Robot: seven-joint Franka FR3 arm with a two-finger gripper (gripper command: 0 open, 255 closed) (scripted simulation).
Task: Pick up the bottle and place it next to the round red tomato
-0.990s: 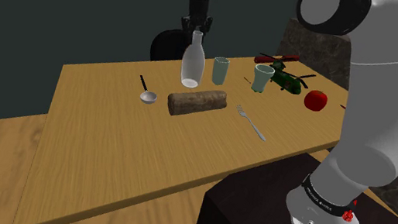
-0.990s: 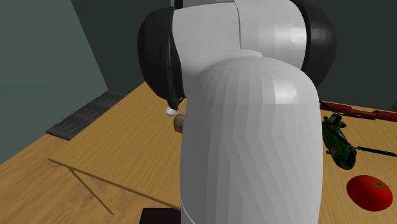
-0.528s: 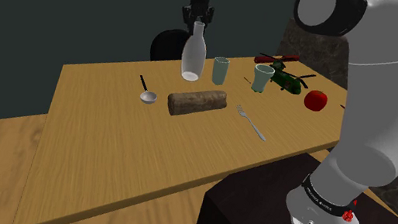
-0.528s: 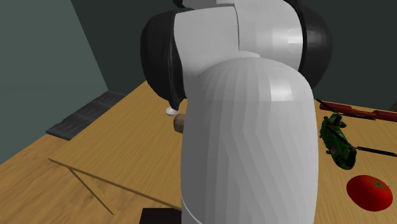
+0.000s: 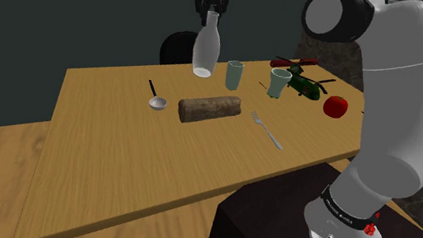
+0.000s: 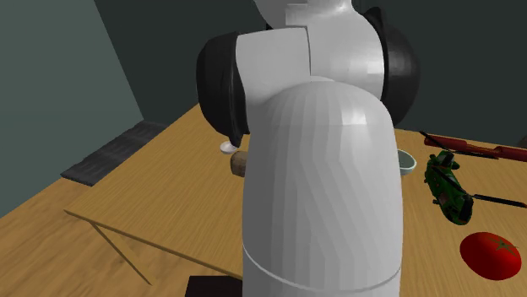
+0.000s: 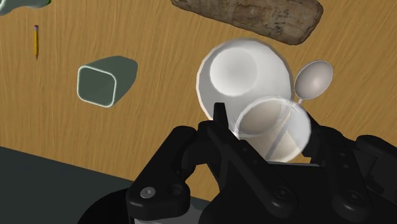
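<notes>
A clear glass bottle (image 5: 204,51) hangs upright above the far side of the wooden table (image 5: 114,152). My black gripper (image 5: 209,6) is shut on its neck from above. Along the gripper, the bottle (image 7: 245,73) shows from its mouth down to its round base, and the gripper (image 7: 270,127) clasps the neck between its fingers. The round red tomato (image 5: 335,106) lies on the table toward the shoulder view's right, well apart from the bottle. It also shows as the red tomato (image 6: 490,255) at the second exterior view's lower right, beside my white arm (image 6: 321,186).
Two pale green cups (image 5: 233,74) (image 5: 280,83) and a green toy helicopter (image 5: 305,86) stand between bottle and tomato. A brown loaf (image 5: 209,108), a ladle (image 5: 157,99) and a fork (image 5: 267,130) lie nearer the front. A dark chair (image 5: 179,48) stands behind the table.
The gripper has risen with the bottle in it, and the bottle's base now hangs higher above the table. Nothing else has moved.
</notes>
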